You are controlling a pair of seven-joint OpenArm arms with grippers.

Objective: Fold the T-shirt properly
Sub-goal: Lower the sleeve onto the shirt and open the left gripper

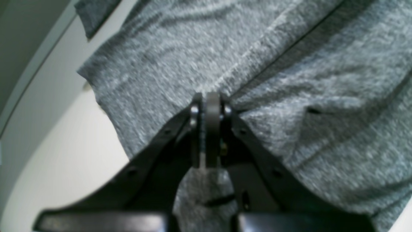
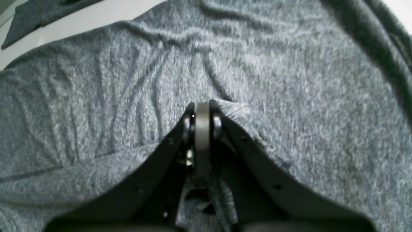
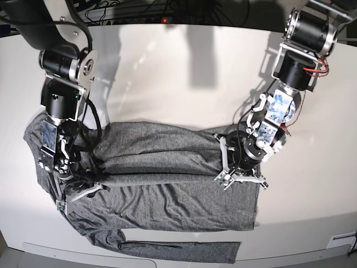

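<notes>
The heather-grey long-sleeved T-shirt [image 3: 167, 206] lies spread across the front of the white table, with a fold ridge running lengthwise through its middle. My left gripper [image 3: 241, 180] is at the shirt's right edge. In the left wrist view it [image 1: 209, 96] is shut, with the shirt's fabric [image 1: 193, 48] drawn into its tips. My right gripper [image 3: 78, 192] is at the shirt's left end. In the right wrist view it [image 2: 202, 108] is shut on a raised fold of the fabric [image 2: 289, 80].
One sleeve [image 3: 184, 251] lies along the table's front edge. The other end of the shirt [image 3: 36, 151] bunches under the right arm. Bare white table [image 3: 167, 72] extends behind the shirt, and cables [image 3: 139, 8] run along the back edge.
</notes>
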